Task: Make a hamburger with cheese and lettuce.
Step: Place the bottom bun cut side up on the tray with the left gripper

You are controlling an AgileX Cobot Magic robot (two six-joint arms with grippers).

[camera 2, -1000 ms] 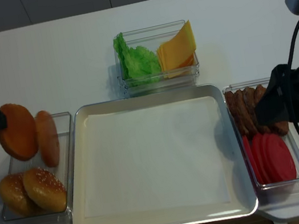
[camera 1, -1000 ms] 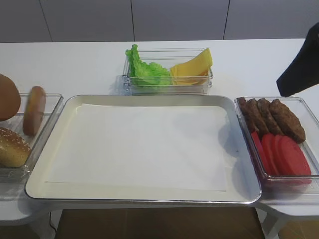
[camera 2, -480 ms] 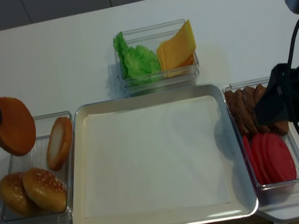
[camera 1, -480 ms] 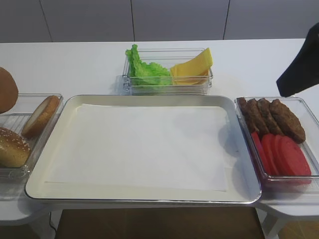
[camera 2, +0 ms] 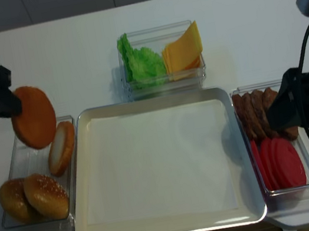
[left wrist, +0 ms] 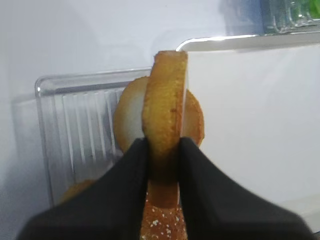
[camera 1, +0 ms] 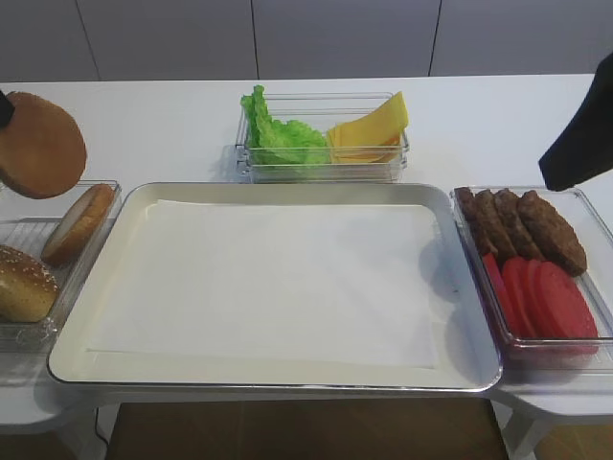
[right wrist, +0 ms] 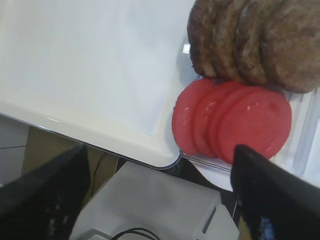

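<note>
My left gripper [camera 2: 14, 108] is shut on a round golden-brown bun half [camera 2: 33, 117], holding it on edge in the air above the bun container [camera 2: 10, 171]. The left wrist view shows both fingers pinching the bun half [left wrist: 165, 100]. It also shows at the far left of the other high view [camera 1: 38, 144]. Yellow cheese slices [camera 2: 181, 48] and green lettuce [camera 2: 142, 62] share a clear box at the back middle. My right gripper [right wrist: 160, 200] is open and empty, above the tomato slices and the tray's front right corner.
A large metal tray [camera 2: 146, 101] lined with white paper fills the middle. The bun container holds a second bun half [camera 2: 61, 147] leaning on its wall and two sesame buns [camera 2: 46, 194]. A right-hand container holds patties [camera 2: 256, 112] and tomato slices [camera 2: 282, 162].
My left gripper has lifted the bun half up and to the right, toward the tray. The second bun half has tipped over to lean in the container. The right arm has moved slightly to the right.
</note>
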